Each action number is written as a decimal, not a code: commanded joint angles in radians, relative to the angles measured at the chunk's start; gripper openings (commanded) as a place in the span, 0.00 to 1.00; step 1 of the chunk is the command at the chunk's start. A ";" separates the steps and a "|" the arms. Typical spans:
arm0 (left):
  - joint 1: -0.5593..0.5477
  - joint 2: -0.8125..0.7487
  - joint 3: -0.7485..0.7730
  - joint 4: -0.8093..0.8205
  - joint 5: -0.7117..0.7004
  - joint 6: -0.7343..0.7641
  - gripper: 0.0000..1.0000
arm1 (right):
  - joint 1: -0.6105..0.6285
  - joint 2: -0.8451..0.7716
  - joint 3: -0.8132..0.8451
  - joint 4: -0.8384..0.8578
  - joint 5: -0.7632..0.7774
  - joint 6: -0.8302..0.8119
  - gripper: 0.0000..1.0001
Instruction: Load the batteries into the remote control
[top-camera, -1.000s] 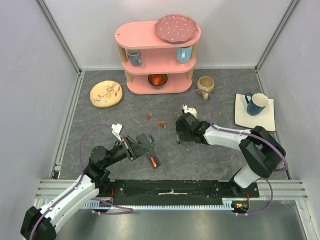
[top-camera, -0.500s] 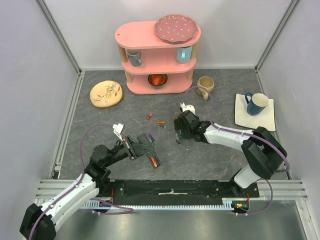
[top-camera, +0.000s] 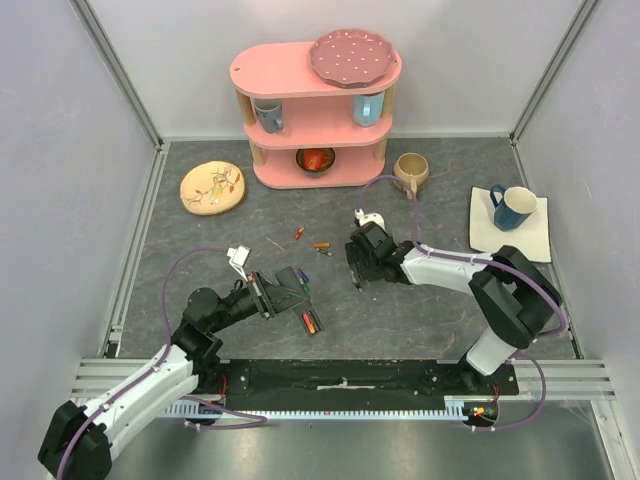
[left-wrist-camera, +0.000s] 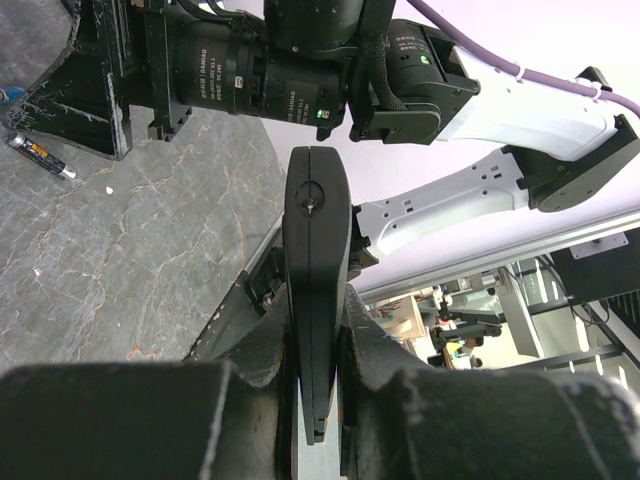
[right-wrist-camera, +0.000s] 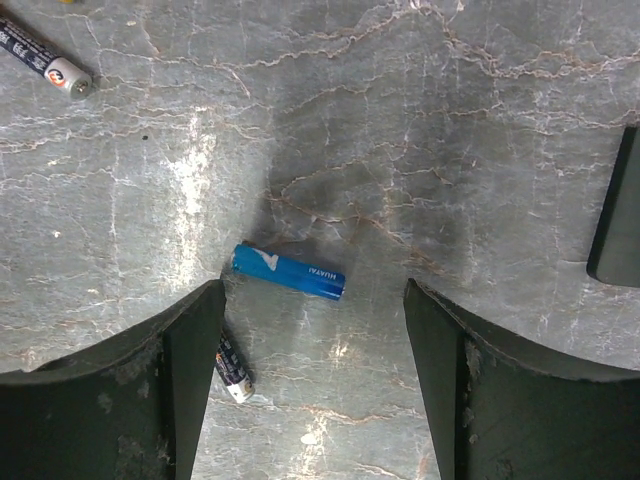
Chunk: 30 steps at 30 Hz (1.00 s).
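My left gripper (top-camera: 268, 293) is shut on the remote control (top-camera: 287, 279), a slim black bar held on its edge between the pads; it also shows in the left wrist view (left-wrist-camera: 315, 290). My right gripper (right-wrist-camera: 312, 400) is open, pointing down just above the floor, also seen from the top camera (top-camera: 357, 272). A blue battery (right-wrist-camera: 288, 272) lies just ahead of its fingers. A dark battery (right-wrist-camera: 234, 372) lies against its left finger. More batteries (top-camera: 320, 246) lie loose on the floor, and a red one (top-camera: 311, 322) lies near the left gripper.
A pink shelf (top-camera: 318, 112) holding mugs, a bowl and a plate stands at the back. A painted plate (top-camera: 212, 186) is back left, a beige mug (top-camera: 410, 172) back right, and a blue mug (top-camera: 513, 207) on a white mat at the right. A black edge (right-wrist-camera: 616, 215) shows at the right.
My right gripper has shifted a little to the left and away from the base. My left gripper still holds the remote in nearly the same place.
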 joint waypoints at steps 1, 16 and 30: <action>0.000 -0.003 -0.006 0.063 -0.006 0.028 0.02 | 0.006 0.022 0.038 0.027 -0.003 0.000 0.79; 0.000 -0.033 -0.020 0.057 -0.006 0.022 0.02 | 0.010 0.091 0.071 0.030 0.030 0.069 0.73; 0.000 -0.024 -0.015 0.054 -0.006 0.031 0.02 | 0.013 0.117 0.101 -0.010 0.060 0.043 0.77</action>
